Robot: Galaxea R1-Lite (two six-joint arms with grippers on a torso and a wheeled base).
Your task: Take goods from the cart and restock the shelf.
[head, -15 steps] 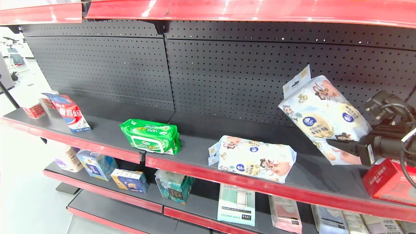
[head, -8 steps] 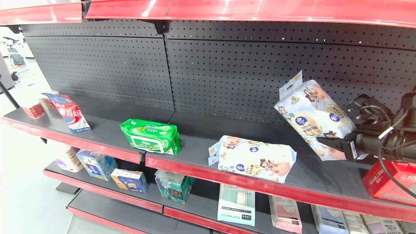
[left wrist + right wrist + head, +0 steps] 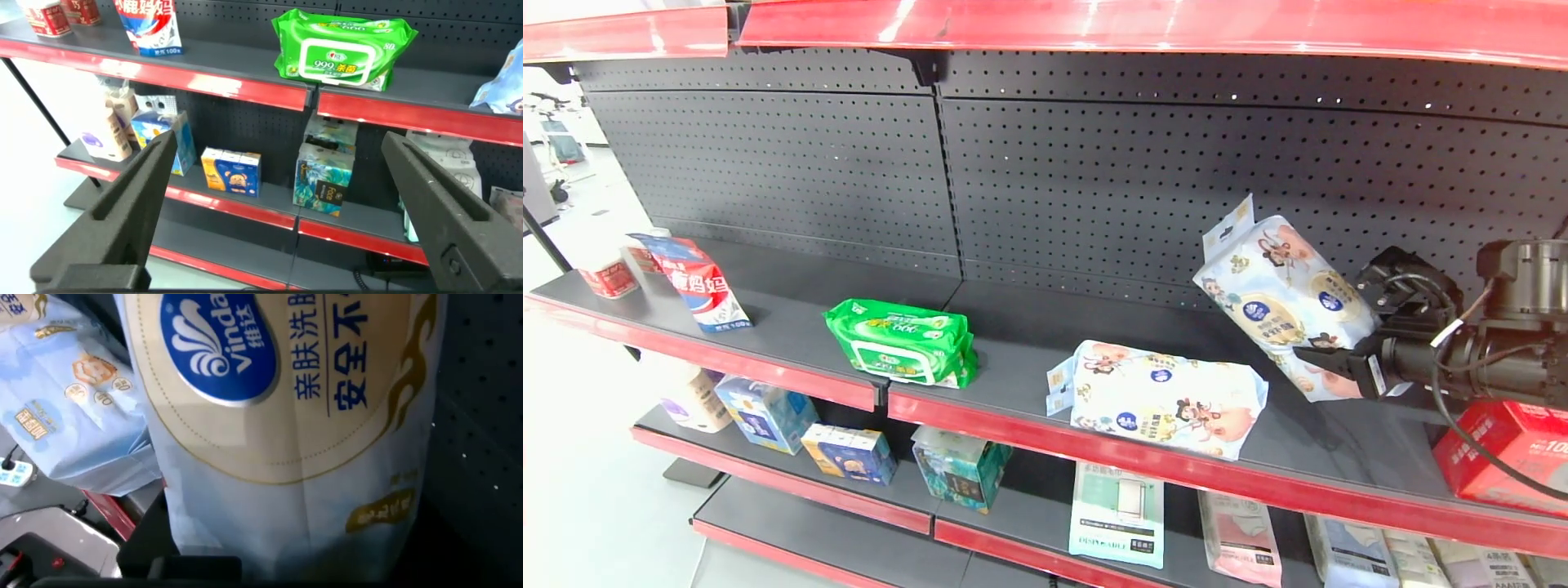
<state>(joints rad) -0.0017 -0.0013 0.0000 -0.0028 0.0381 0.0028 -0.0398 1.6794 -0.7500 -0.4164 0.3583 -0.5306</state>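
My right gripper (image 3: pixel 1339 363) is shut on the lower end of a white cartoon-print wipes pack (image 3: pixel 1282 298). It holds the pack tilted above the black middle shelf (image 3: pixel 1029 347), close to the pegboard back. In the right wrist view the held pack (image 3: pixel 302 433) is very close. A matching pack (image 3: pixel 1164 396) lies flat on the shelf to the left of the held one, also seen as the matching pack (image 3: pixel 73 392) from the right wrist. My left gripper (image 3: pixel 278 143) is open and holds nothing, low in front of the shelving.
A green wipes pack (image 3: pixel 903 341) lies mid-shelf and a red-and-blue pouch (image 3: pixel 701 282) stands at the left. A red box (image 3: pixel 1507 445) sits at the shelf's right end, under my right arm. Lower shelves hold several boxes and packs. Bare shelf lies behind the flat pack.
My right arm has carried the held pack leftward and lower, nearer to the shelf surface and the lying pack. Everything else on the shelf stayed put.
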